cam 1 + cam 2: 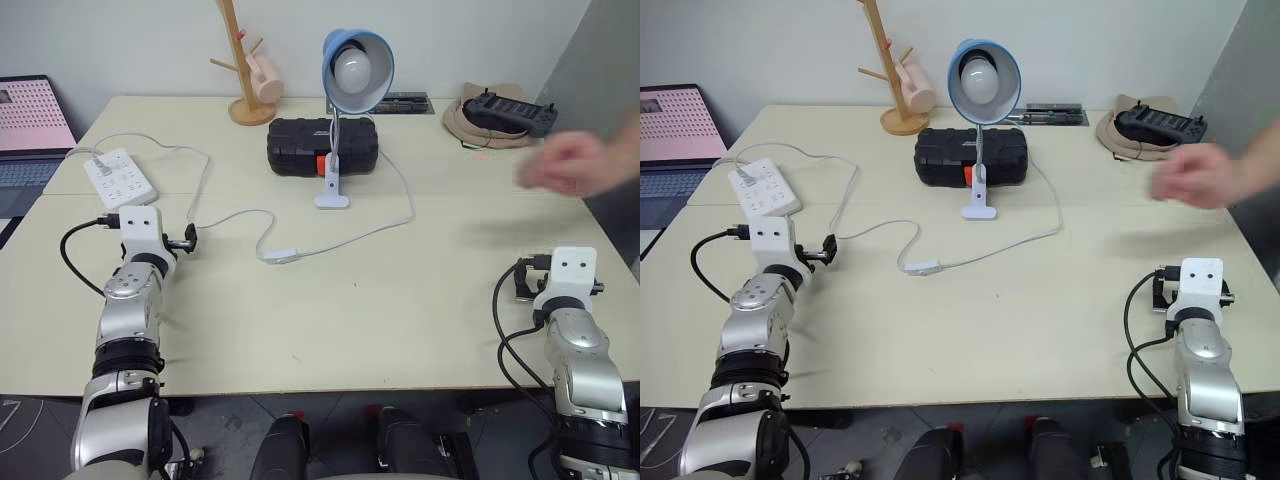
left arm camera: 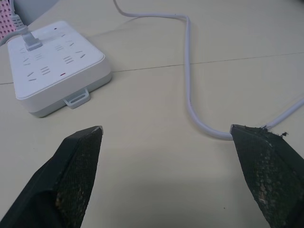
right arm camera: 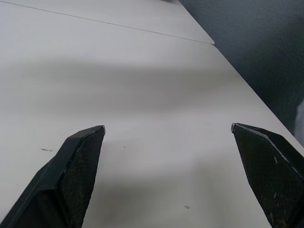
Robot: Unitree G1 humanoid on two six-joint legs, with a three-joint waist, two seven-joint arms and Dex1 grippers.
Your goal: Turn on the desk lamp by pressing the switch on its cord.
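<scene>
The desk lamp (image 1: 356, 68) stands at the middle back of the table, its light-blue shade and white bulb facing me, and the bulb shows no glow. Its white cord (image 1: 372, 233) runs from the base forward to the switch (image 1: 281, 256), a small white block lying flat at the table's middle. From there the cord loops left to the power strip. My left gripper (image 2: 166, 129) is open, low over the table left of the switch, with the cord (image 2: 189, 76) passing by its one fingertip. My right gripper (image 3: 167, 127) is open over bare table at the front right.
A white power strip (image 1: 120, 178) lies at the back left, just ahead of my left gripper. A black case (image 1: 322, 147) sits behind the lamp base, beside a wooden mug tree (image 1: 240, 60). A person's hand (image 1: 565, 165) hovers over the right side. A laptop (image 1: 30, 125) is at far left.
</scene>
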